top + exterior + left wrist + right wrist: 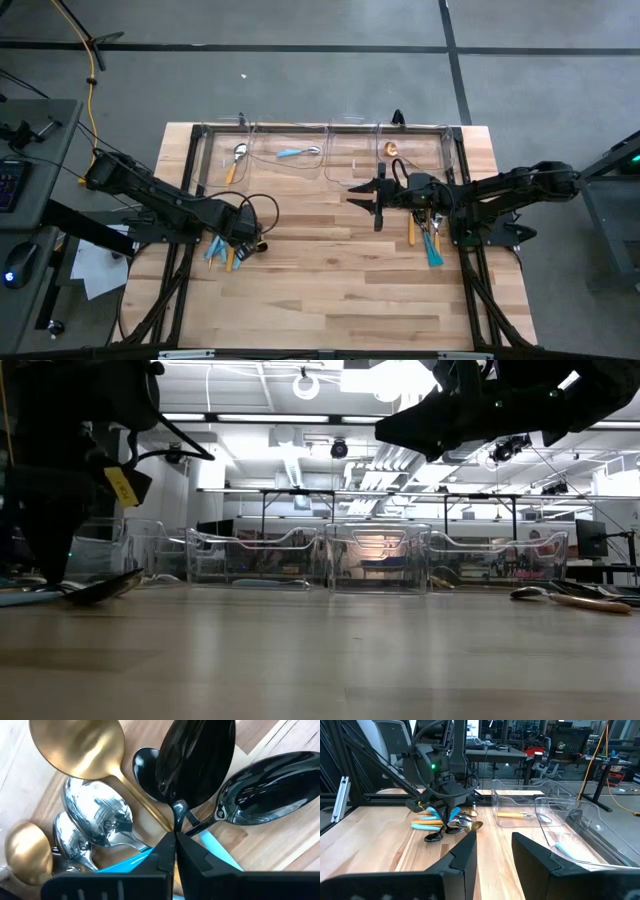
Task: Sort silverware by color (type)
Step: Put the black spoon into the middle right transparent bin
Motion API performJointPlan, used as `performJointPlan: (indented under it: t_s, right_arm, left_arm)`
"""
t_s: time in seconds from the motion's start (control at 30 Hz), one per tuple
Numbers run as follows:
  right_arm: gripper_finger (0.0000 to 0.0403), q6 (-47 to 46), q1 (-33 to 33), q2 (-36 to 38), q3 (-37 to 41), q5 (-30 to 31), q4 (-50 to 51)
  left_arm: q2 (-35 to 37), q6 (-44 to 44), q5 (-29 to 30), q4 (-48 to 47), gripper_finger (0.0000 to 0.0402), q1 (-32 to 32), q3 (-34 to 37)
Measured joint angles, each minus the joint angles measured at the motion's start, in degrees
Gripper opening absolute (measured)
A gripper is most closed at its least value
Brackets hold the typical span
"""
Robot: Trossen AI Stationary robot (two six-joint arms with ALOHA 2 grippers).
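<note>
From above, the left tool (240, 243) is low over a pile of spoons (222, 252) at the left side of the desk (330, 290). The right tool (368, 196) is held above the desk, just before the clear bins (330, 150). A few more pieces (430, 240) lie under the right arm, behind this tool.

In the low view, a dark spoon (105, 588) lies on the desk just beside the left arm.

In the left wrist view, the left tool (176, 851) has its fingers pressed together on the thin neck of a black spoon (197, 762). Gold spoons (77, 747), silver spoons (97, 817) and another black spoon (270, 787) lie close around it.

In the right wrist view, the right tool (492, 845) has its fingers apart and holds nothing. The pile is well ahead of it.
</note>
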State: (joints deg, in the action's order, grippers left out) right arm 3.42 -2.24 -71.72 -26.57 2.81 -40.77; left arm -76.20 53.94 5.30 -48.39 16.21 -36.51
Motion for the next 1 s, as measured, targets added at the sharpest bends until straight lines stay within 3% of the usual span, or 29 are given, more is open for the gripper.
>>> performJointPlan:
  t_s: [0.8,1.0]
  right_arm:
    - [0.0108,0.01,0.0,0.0,0.0,0.01,0.77]
    - [0.0108,0.01,0.0,0.0,0.0,0.0,1.3]
  left_arm:
    - [0.04,-3.59,-0.31,-1.3,0.0,0.04,-4.65]
    - [0.04,-3.61,-0.31,-1.92,0.0023,0.04,-2.54]
